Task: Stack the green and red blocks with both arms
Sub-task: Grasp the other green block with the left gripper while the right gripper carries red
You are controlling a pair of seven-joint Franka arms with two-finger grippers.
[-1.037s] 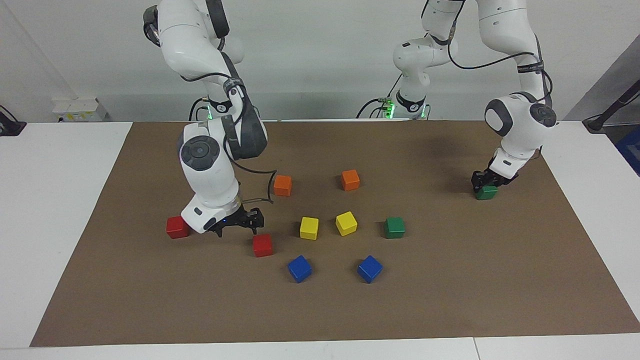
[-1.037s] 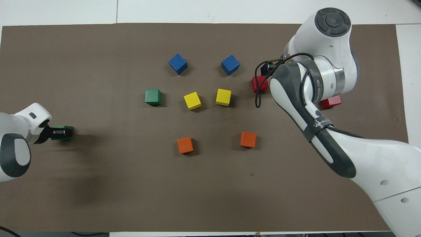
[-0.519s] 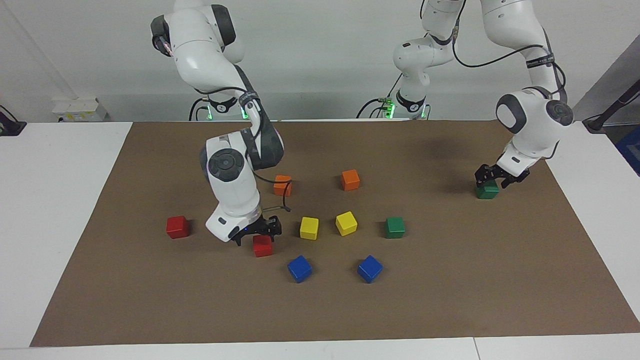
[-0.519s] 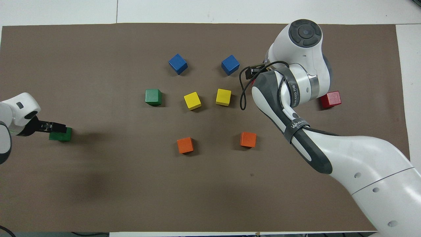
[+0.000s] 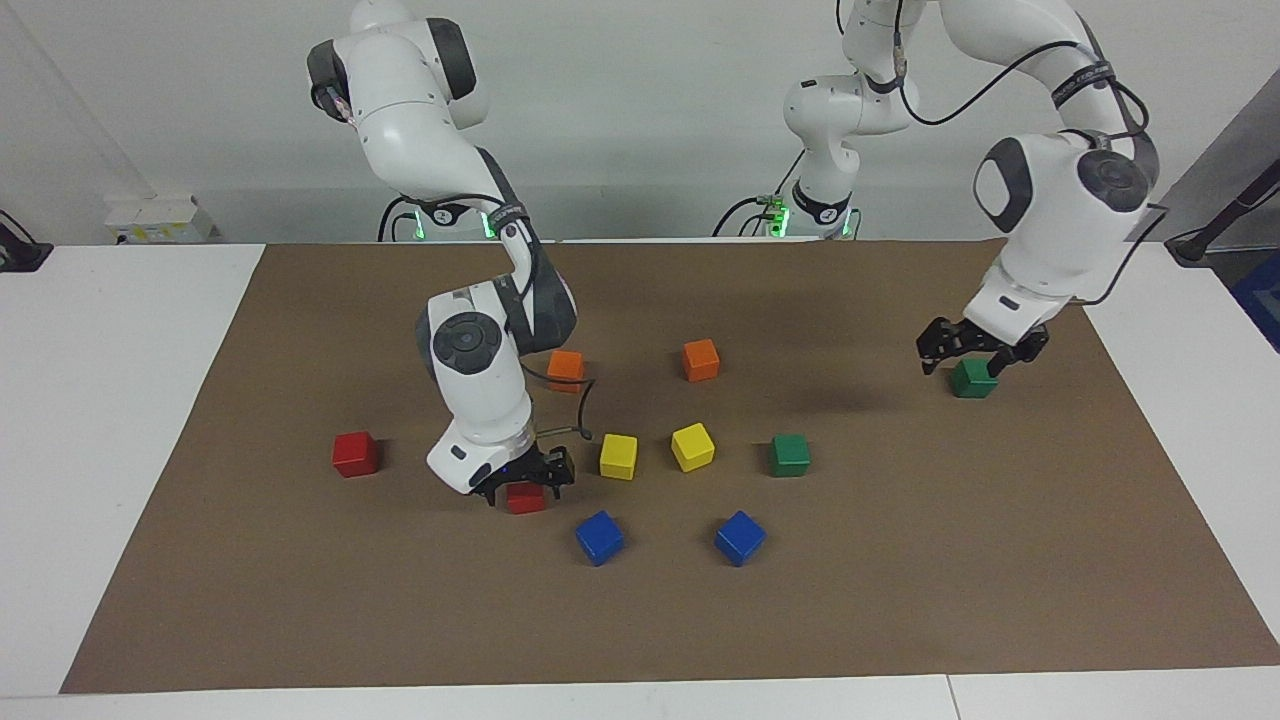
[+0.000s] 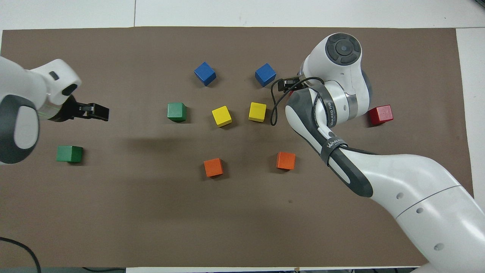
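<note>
The right gripper [image 5: 524, 481] straddles a red cube [image 5: 526, 498] beside the yellow cubes [image 5: 618, 456], jaws apart. The left gripper [image 5: 978, 349] hangs spread high above bare mat between the green cubes.

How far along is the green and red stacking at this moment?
Nothing is stacked: both green cubes and both red cubes sit singly on the mat. In hand: the right gripper is down around a red cube, and the left gripper, open, hangs over bare mat between the green cubes. Left: both lifts and both stacks.

Left gripper [image 5: 972, 355] raised, right gripper [image 5: 524, 478] lowered
</note>
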